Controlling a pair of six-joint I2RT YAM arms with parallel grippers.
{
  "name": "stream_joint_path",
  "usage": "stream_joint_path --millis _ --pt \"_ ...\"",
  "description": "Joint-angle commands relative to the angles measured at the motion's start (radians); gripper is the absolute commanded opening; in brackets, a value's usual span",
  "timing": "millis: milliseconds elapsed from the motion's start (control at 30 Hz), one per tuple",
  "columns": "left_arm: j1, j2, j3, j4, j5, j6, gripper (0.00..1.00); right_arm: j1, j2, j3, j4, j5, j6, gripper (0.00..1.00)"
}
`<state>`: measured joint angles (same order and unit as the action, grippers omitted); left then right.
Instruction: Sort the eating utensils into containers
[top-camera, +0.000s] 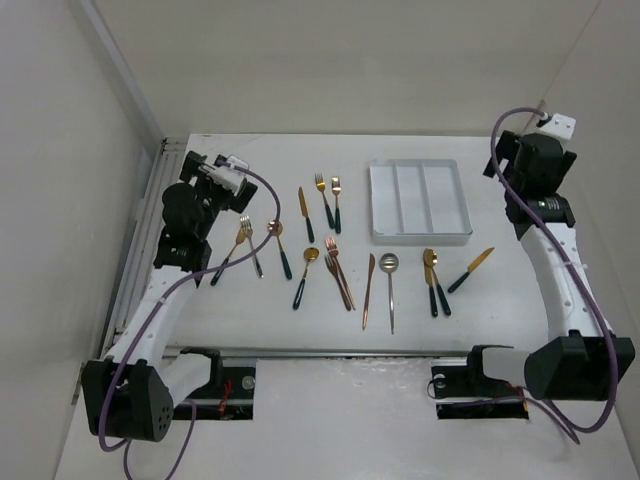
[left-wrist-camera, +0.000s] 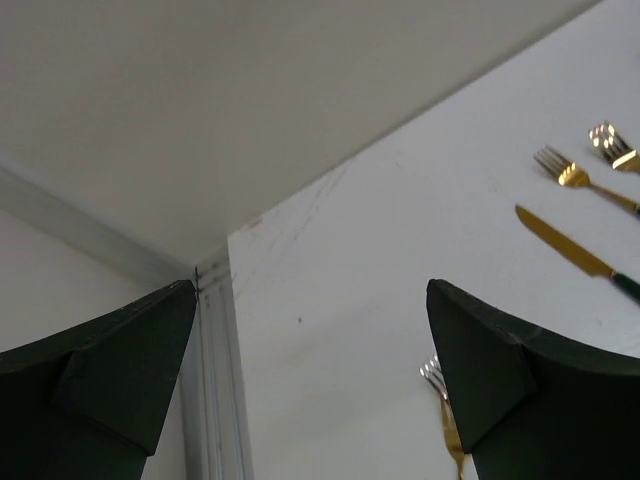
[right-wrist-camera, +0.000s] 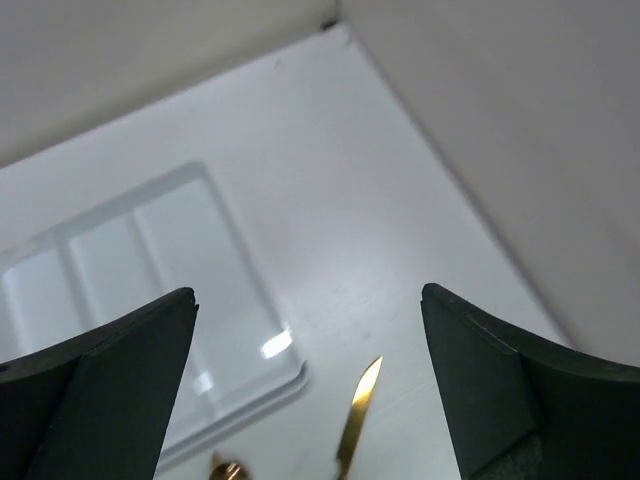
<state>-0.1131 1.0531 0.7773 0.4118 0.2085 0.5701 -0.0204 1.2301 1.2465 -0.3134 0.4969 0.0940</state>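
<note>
The eating utensils lie loose across the table's middle: gold forks (top-camera: 324, 198), a gold knife (top-camera: 304, 212), copper forks (top-camera: 338, 278), a silver spoon (top-camera: 390, 290), and a gold knife (top-camera: 470, 270) at the right. The white three-compartment tray (top-camera: 420, 238) stands behind them and holds nothing. My left gripper (top-camera: 200, 170) is raised at the back left, open and empty (left-wrist-camera: 310, 390); a fork (left-wrist-camera: 440, 400) shows by its right finger. My right gripper (top-camera: 515, 155) is raised at the back right, open and empty (right-wrist-camera: 310, 390), above the knife tip (right-wrist-camera: 358, 415) and the tray's corner (right-wrist-camera: 290, 385).
Walls close the table at the back and both sides. A metal rail (top-camera: 150, 230) runs along the left edge and also shows in the left wrist view (left-wrist-camera: 215, 400). Purple cables hang along both arms. The arm bases stand at the near edge.
</note>
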Motion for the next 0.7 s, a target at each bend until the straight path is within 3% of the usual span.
stream_joint_path --millis 0,67,133,267,467,667 --pt "-0.002 0.012 0.007 -0.278 -0.075 0.006 1.00 -0.075 -0.058 -0.019 -0.245 -0.390 0.370 0.98" --pt "-0.002 -0.010 -0.019 -0.231 -0.184 -0.086 1.00 -0.075 -0.031 -0.111 -0.318 -0.367 0.491 0.82" --pt "-0.002 -0.028 -0.029 -0.220 -0.242 -0.191 1.00 -0.084 0.011 -0.172 -0.407 -0.345 0.620 0.74" --pt "-0.002 -0.038 -0.038 -0.251 -0.236 -0.199 1.00 -0.096 0.055 -0.284 -0.431 -0.402 0.642 0.64" --pt "-0.002 -0.038 -0.047 -0.251 -0.227 -0.213 1.00 -0.108 0.106 -0.364 -0.435 -0.367 0.653 0.60" --pt "-0.002 -0.047 -0.047 -0.251 -0.227 -0.213 1.00 -0.127 0.224 -0.383 -0.369 -0.393 0.618 0.50"
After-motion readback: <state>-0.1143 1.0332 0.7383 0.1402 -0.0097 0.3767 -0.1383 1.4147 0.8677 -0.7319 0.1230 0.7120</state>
